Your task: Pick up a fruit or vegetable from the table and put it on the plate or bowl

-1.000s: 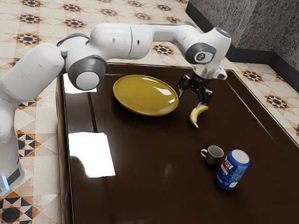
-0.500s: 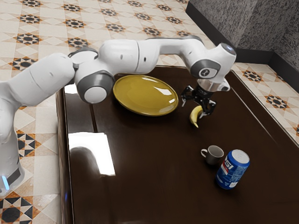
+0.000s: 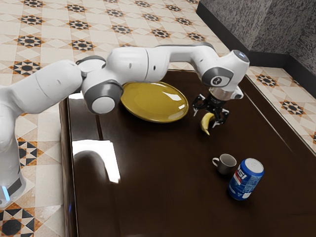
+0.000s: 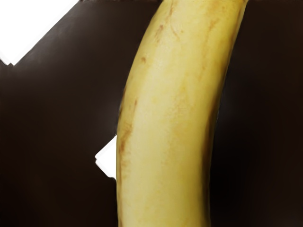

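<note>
Just beside the plate (image 3: 148, 101), my gripper (image 3: 211, 116) lower than before, open astride the banana (image 3: 206, 125), gripping nothing, banana's far end hidden.

In the exterior view the upper end of the banana (image 3: 206, 125) is covered by the gripper (image 3: 211, 114), and it cannot be told whether that end is lifted off the counter (image 3: 163, 187). The far-left rim of the plate (image 3: 158, 101) is hidden behind the arm (image 3: 143, 61), and the counter's far corner on the exterior view's left is masked by the same arm. The counter is cut off by the lower edge, and the arm's base by the left edge. The fine lettering on the blue can (image 3: 245, 178) is too small to be read. In the wrist view both ends of the banana are cut off by the picture's edges.
</note>
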